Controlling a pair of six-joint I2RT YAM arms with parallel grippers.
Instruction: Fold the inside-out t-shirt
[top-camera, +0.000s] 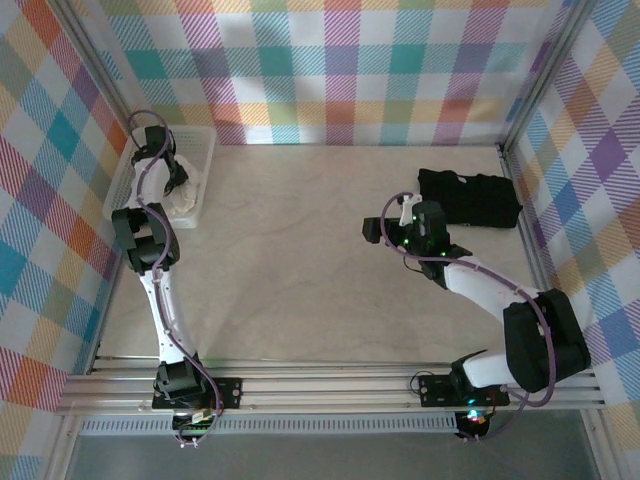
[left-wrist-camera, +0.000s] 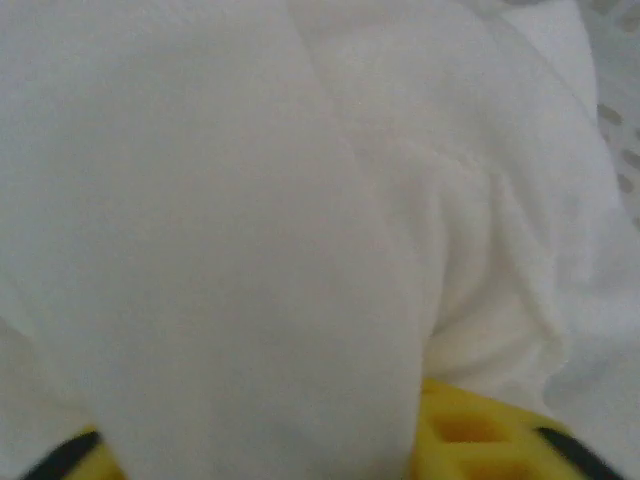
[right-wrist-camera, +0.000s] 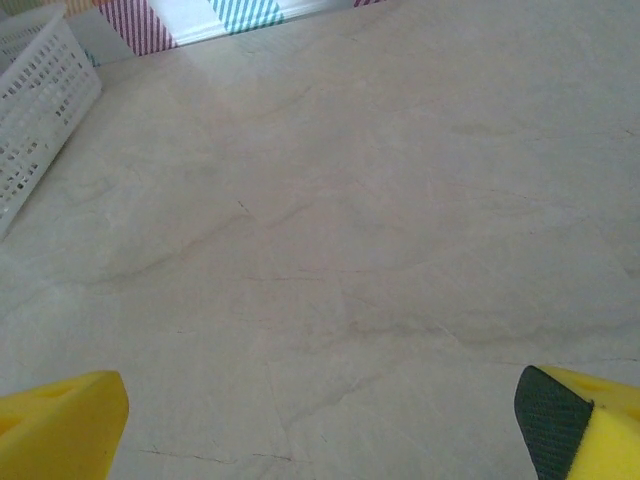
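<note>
Top external: where's the inside-out t-shirt (top-camera: 190, 202)? —Ren

Bunched in the white basket (top-camera: 205, 135), far-left corner of the counter (top-camera: 300, 290). Left claw (top-camera: 178, 188) is down in it, I'd say to lift the shirt out for spreading. Jaws are too small to read from above. Right claw (top-camera: 374, 228) hangs mid-counter, near the black folded garment (top-camera: 470, 198), not touching it. —Ido

Left wrist? —Ren

Gives what overhead can't: jaws narrow, a fold of cream cloth pinched between the yellow pads (left-wrist-camera: 470, 435). Perforated basket wall at the right edge. —Ido

Right wrist? —Ren

Jaws wide, nothing between them, bare counter below, basket off to the upper left. Probably parked to take the shirt's other side once it's out. Folding itself not yet begun. —Ido
</note>
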